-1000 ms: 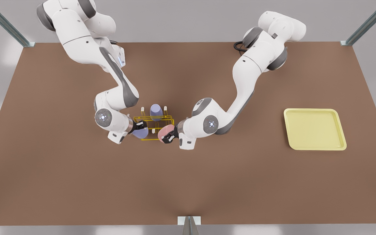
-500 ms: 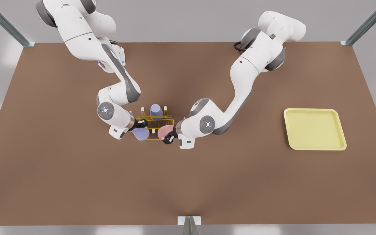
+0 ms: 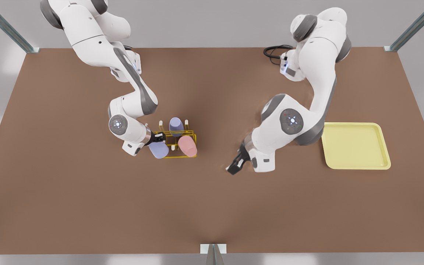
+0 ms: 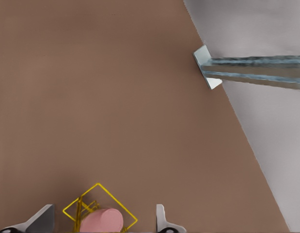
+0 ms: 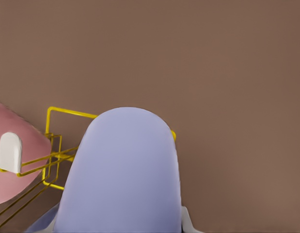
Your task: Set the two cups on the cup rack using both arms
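Two white robot arms with grey joints reach down over a table from its far edge. The right gripper (image 3: 156,140), on the arm at the front view's left, is bent low with its black fingers closed around a lavender cup (image 3: 158,150). The left gripper (image 3: 235,166), on the arm at the front view's right, hangs free well above the table surface, fingers spread apart and holding nothing.

Lavender cups (image 3: 158,150) and (image 3: 176,125), a pink cup (image 3: 187,146), yellow wire rack (image 3: 193,138), pale-yellow tray (image 3: 355,165), brown desk (image 3: 87,202), white-grey arms
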Robot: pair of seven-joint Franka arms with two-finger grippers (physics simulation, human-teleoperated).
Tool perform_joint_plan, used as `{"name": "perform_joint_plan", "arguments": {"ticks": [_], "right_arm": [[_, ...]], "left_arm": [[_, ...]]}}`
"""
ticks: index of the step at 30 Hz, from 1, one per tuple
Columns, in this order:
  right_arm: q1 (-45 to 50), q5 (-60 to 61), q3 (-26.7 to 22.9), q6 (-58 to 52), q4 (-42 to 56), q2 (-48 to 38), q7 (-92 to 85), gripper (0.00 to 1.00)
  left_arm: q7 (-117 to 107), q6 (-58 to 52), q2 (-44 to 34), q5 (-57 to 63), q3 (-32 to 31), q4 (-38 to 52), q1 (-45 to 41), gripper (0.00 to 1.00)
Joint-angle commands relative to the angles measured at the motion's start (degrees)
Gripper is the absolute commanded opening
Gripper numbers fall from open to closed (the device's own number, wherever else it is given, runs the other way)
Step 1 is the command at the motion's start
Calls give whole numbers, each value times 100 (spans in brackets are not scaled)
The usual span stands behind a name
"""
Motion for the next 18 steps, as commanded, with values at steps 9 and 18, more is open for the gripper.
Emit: {"name": "perform_joint_plan", "arguments": {"ticks": [9,18], "right_arm": [[14,-308,12,-302,19,-5,629,100],[-12,-290,12,-680,933,101,708,100]], "left_arm": [[8264,-2774,-2383,912,837,-3255,1412,100],[8273,-3205,-2401,630,731,-3184,1562,100]]}}
